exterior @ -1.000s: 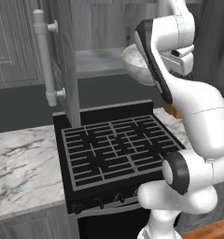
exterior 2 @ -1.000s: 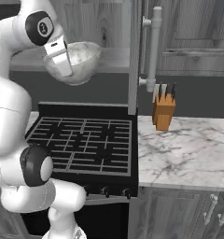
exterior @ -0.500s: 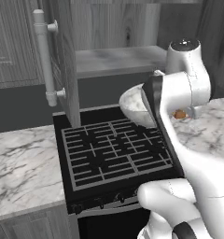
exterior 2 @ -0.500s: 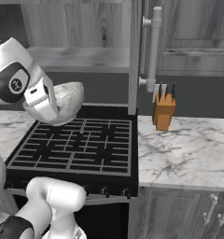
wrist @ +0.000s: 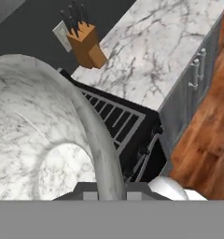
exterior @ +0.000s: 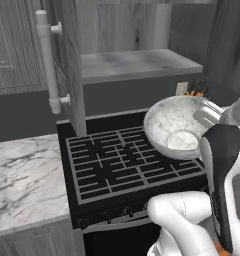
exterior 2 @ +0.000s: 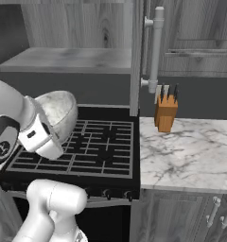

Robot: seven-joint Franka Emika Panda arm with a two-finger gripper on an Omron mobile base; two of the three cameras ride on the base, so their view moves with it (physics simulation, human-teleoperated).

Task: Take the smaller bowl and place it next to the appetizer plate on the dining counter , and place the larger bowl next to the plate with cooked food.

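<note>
One bowl point(exterior: 176, 127) pinched by its rim at 3 o'clock in closed gripper point(exterior: 208, 114), tilted above stove point(exterior: 119, 162); could slip during swing.

So the main surface here is a black gas stove point(exterior: 122, 165) with dark cast-iron grates, set between two stretches of white grey-veined marble countertop point(exterior 2: 186, 151), and nothing sits directly on the grates that I can see. On the marble just beside the stove, back near the wall, stands an orange-brown wooden knife block point(exterior 2: 165, 112) with dark handles poking out the top. Behind and above the stove there's a grey wooden cabinet shelf point(exterior: 137, 65), looks bare, and past the counter front runs a reddish-brown wood plank floor point(wrist: 209, 135).
</note>
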